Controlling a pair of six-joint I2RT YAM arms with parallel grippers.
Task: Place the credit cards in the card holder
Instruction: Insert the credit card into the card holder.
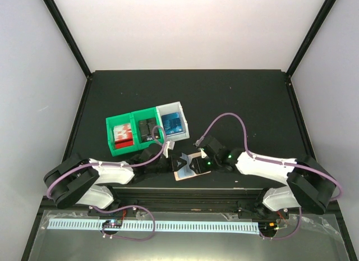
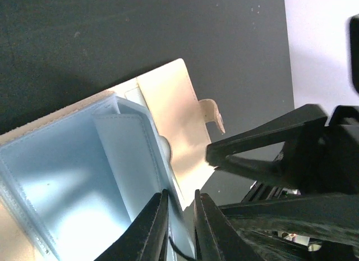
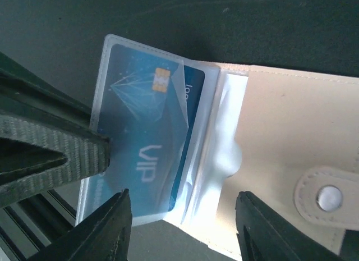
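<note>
Seating of a blue VIP credit card (image 3: 143, 132) in the card holder (image 1: 186, 172) is the step in hand. That holder lies open on the counter (image 1: 235, 104), at 6 o'clock from its middle, between the two claws. In the right wrist view its beige flap and snap tab (image 3: 329, 197) point toward 3 o'clock. The card sits inside a clear sleeve (image 3: 90, 199) of the holder; whether it is pushed fully home I cannot tell. The left claw (image 2: 180, 196) is nearly closed, pinching the sleeve's edge and bracing the holder. The right claw (image 3: 182, 199) stands open, its fingers either side of the card and clear of it, gripping nothing. More blue cards (image 1: 173, 124) lie in the white bin (image 1: 168, 107), at 11 o'clock from the holder. By my reading, the right claw should next back away without dragging the sleeve. It should then reach to the bin and take one thin card by its edge.
</note>
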